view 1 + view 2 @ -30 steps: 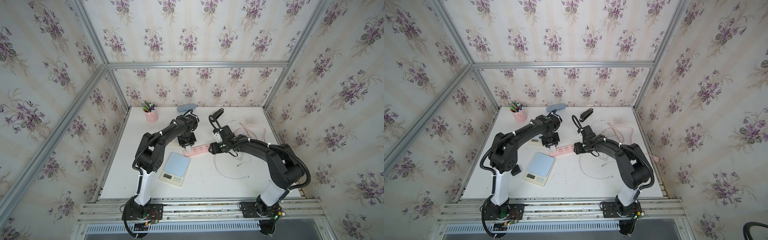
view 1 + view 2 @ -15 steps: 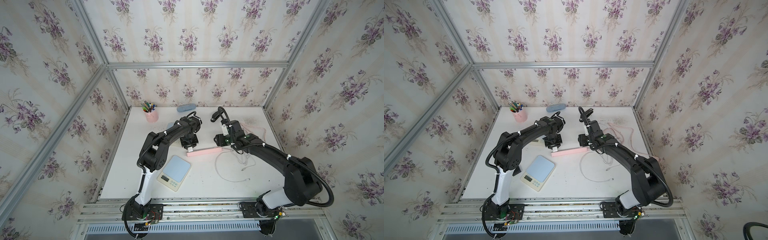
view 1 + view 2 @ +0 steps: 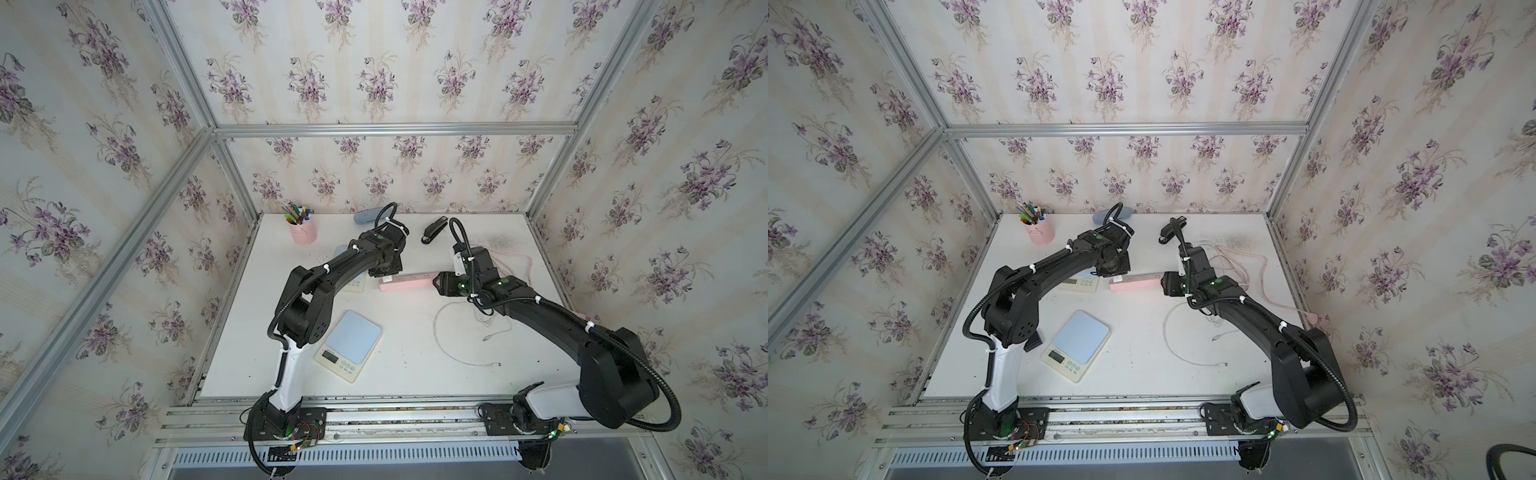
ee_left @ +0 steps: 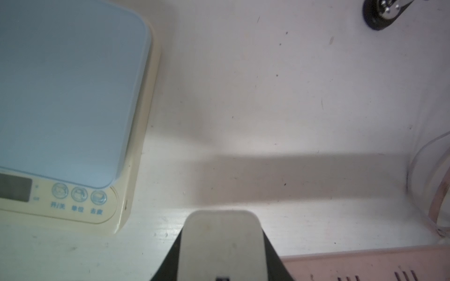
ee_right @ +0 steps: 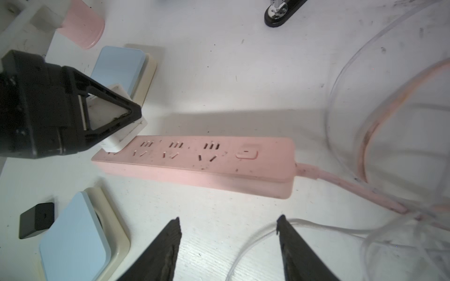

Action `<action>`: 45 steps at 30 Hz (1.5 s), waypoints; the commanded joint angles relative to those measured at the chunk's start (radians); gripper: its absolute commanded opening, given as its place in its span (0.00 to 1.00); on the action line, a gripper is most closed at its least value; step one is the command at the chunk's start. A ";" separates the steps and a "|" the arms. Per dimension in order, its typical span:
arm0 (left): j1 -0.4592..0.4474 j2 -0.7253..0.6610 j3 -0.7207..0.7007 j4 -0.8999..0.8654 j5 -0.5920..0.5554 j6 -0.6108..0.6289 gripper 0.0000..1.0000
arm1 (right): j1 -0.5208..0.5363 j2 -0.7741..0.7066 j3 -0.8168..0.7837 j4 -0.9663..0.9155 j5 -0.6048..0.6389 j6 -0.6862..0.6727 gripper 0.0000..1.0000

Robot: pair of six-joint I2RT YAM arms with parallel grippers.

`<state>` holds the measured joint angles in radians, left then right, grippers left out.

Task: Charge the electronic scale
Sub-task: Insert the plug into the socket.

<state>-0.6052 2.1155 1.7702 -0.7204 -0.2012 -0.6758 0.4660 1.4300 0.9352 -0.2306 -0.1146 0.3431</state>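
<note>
The electronic scale [image 3: 349, 345] [image 3: 1076, 345], cream with a blue platter, lies at the front centre. A pink power strip [image 3: 409, 281] [image 5: 207, 160] lies mid-table. My left gripper [image 3: 386, 272] [image 4: 221, 253] is shut on a white charger adapter [image 5: 121, 138] [image 4: 220, 233], which sits tilted on the strip's left end. Its prongs are hidden. My right gripper [image 3: 440, 284] [image 5: 229, 223] stands open just off the strip's right end, holding nothing. A thin white cable [image 3: 457, 332] [image 5: 255, 238] loops on the table beside it and runs past one finger.
A second, similar scale [image 3: 353, 284] [image 4: 73, 97] lies partly under my left arm. At the back stand a pink pen cup [image 3: 302, 230], a grey-blue case [image 3: 365, 216] and a black stapler [image 3: 434, 230]. The strip's pink cord [image 3: 519, 262] coils at the right.
My right arm has swung its elbow outward and its gripper has drawn slightly off the strip's right end. The strip has shifted a little toward the back. My left gripper still holds the adapter.
</note>
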 commanded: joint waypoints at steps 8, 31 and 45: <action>-0.014 -0.090 -0.372 0.702 -0.157 0.138 0.06 | 0.060 0.295 0.169 0.194 -0.152 0.020 0.66; -0.014 -0.285 -0.621 0.770 -0.072 0.176 0.85 | 0.059 0.454 0.098 0.216 0.008 -0.099 0.62; 0.104 -0.154 -0.221 0.306 0.331 0.199 0.72 | 0.063 0.437 0.010 0.260 0.016 -0.110 0.59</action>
<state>-0.5003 1.9133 1.4754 -0.2062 0.0250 -0.4992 0.5247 1.8576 0.9722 0.1600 -0.1043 0.2287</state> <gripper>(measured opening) 0.723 0.595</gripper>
